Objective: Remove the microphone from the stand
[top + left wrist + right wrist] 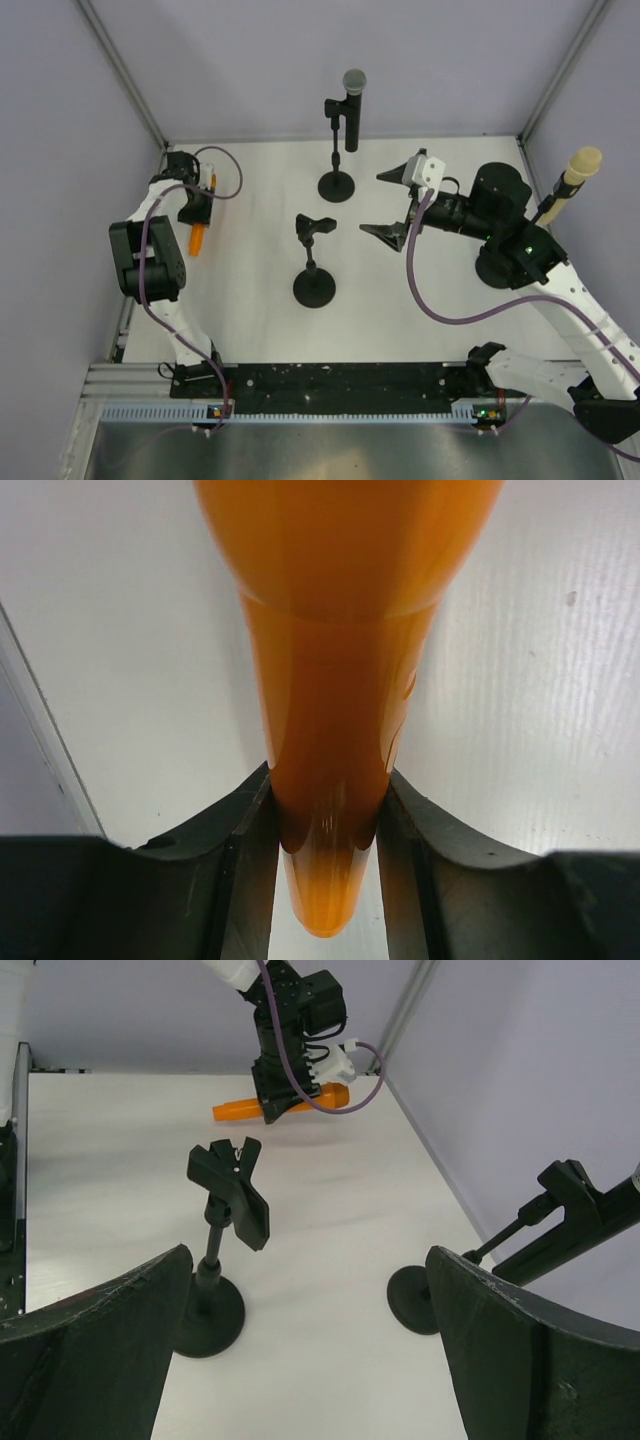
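Observation:
An orange microphone (pixel 197 238) lies low over the table at the left, and my left gripper (pixel 195 207) is shut on its tapered end (pixel 330 730). It also shows in the right wrist view (pixel 235 1110). An empty black stand (pixel 314 240) with its clip open stands mid-table. A black microphone with a grey head (pixel 353 100) sits in the far stand (pixel 336 185). A cream microphone (pixel 572 180) sits in a stand at the right, behind my right arm. My right gripper (pixel 390 204) is open and empty, to the right of the two middle stands.
White table inside grey walls. In the right wrist view the empty stand (pixel 225 1230) is on the left between my open fingers (pixel 308 1255) and the far stand's base (pixel 412 1300) is to the right. The right stand's base (pixel 505 268) is partly hidden by my arm.

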